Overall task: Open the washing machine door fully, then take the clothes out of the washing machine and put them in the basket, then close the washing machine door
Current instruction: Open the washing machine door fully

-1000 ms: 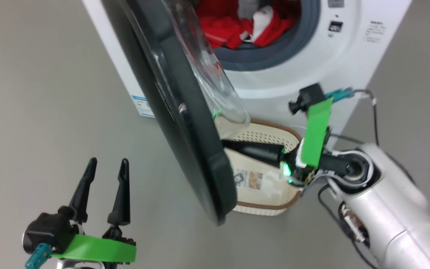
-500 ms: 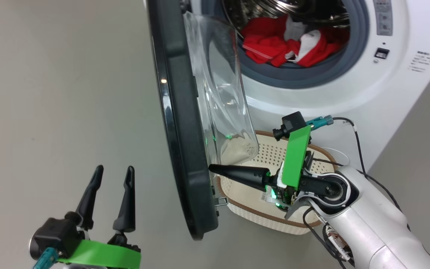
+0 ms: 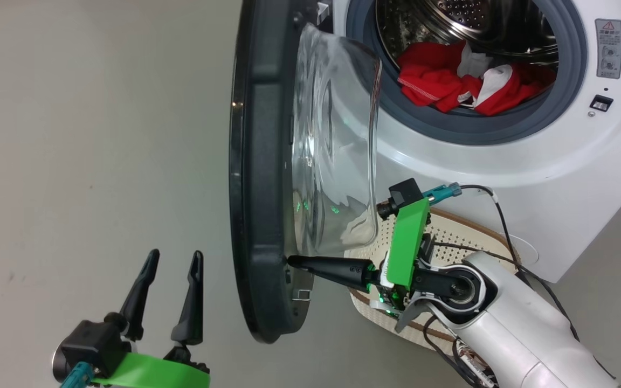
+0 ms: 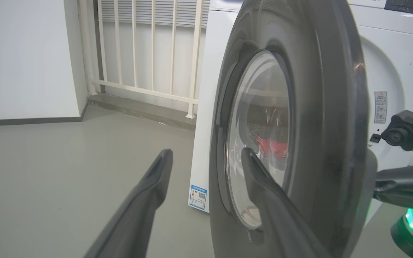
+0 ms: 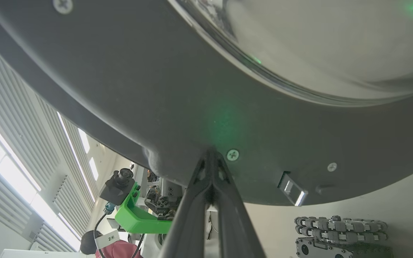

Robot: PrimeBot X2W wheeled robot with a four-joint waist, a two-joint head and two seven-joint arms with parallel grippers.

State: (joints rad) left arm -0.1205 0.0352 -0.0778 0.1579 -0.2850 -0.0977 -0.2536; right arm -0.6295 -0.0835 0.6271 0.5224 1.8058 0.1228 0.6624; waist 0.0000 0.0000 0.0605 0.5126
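Observation:
The washing machine [image 3: 504, 178] stands at the right with its door [image 3: 256, 188] swung out, edge-on to the head view, glass bowl [image 3: 337, 145] facing the drum. Red and white clothes [image 3: 450, 81] lie in the drum; they also show through the door glass as clothes [image 4: 271, 147]. My right gripper [image 3: 289, 261] is shut, and its tip touches the inner face of the door's black rim [image 5: 156, 89] near the latch [image 5: 292, 186]. My left gripper [image 3: 176, 253] stands open on the outer side of the door, holding nothing. The basket [image 3: 450, 231] sits on the floor below the drum, mostly hidden by my right arm.
Bare grey floor spreads left of the door. A white railing [image 4: 152, 53] and wall stand behind the machine's left side. A blue label [image 4: 199, 197] marks the machine's side low down. A person in a red top [image 5: 113, 249] shows behind me.
The head camera has turned, shifting the whole picture. The door stands further out from the machine's front, with my shut right gripper still at its inner rim. My left gripper stays open.

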